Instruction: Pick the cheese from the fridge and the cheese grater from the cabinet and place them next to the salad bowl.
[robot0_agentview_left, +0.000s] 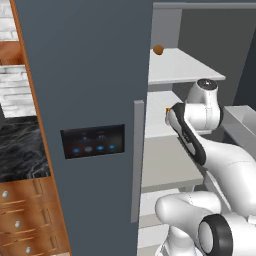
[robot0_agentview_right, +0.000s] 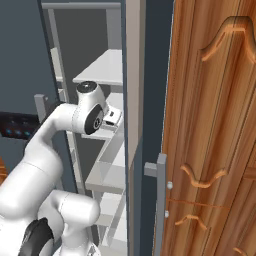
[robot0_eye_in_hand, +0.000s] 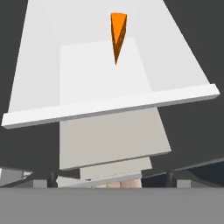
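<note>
The fridge (robot0_agentview_left: 90, 75) stands with its door open and its white shelves showing. The cheese (robot0_eye_in_hand: 118, 35), a small orange wedge, lies on a white shelf straight ahead in the hand view. A sliver of the cheese (robot0_agentview_left: 168, 109) peeks out beside my forearm in the left base view. My gripper (robot0_eye_in_hand: 112, 180) is open, short of the wedge, with nothing between its fingers. My arm reaches into the fridge at mid-shelf height, with the hand (robot0_agentview_right: 113, 117) past the door edge. The cheese grater and the salad bowl are out of view.
A small orange ball (robot0_agentview_left: 158, 49) sits on the upper shelf (robot0_agentview_left: 185, 67). The shelf's white front lip (robot0_eye_in_hand: 109, 109) crosses the hand view below the wedge. The long grey handle (robot0_agentview_left: 138, 160) runs down the door's edge. A carved wooden panel (robot0_agentview_right: 215, 130) stands close on the right.
</note>
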